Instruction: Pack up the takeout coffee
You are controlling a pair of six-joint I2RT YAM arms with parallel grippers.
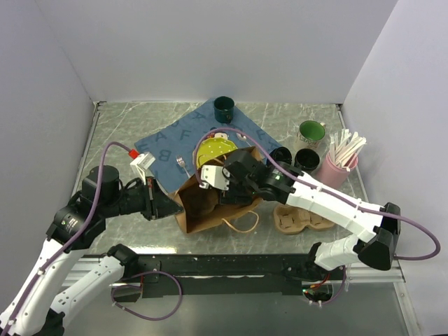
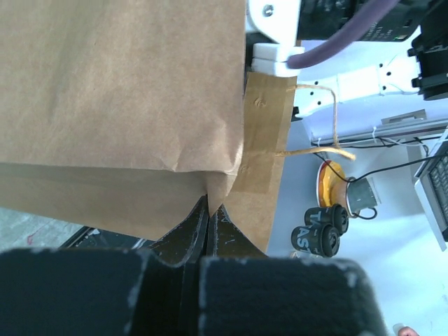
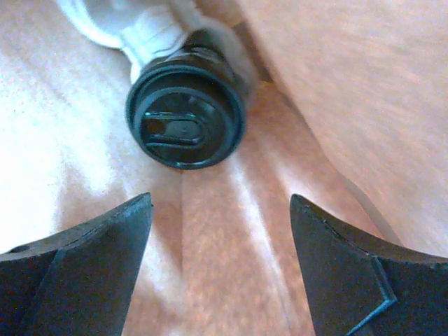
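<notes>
A brown paper bag (image 1: 210, 206) stands open at the table's middle. My left gripper (image 2: 210, 204) is shut on the bag's folded edge and also shows in the top view (image 1: 176, 208), at the bag's left side. My right gripper (image 3: 220, 210) is open and empty inside the bag. One black takeout coffee cup (image 3: 185, 115) stands on the bag's floor just beyond its fingertips, lid facing the camera. Two more black lidded cups (image 1: 281, 155) (image 1: 306, 159) stand right of the bag. They also show in the left wrist view (image 2: 322, 229).
A brown pulp cup carrier (image 1: 297, 218) lies right of the bag. A dark green mug (image 1: 224, 107), a yellow plate (image 1: 215, 149) and a blue lettered cloth (image 1: 175, 140) lie behind. A green-lined tin cup (image 1: 310, 131) and a pink holder of white sticks (image 1: 339, 164) stand at right. White paper (image 3: 140, 28) lies in the bag.
</notes>
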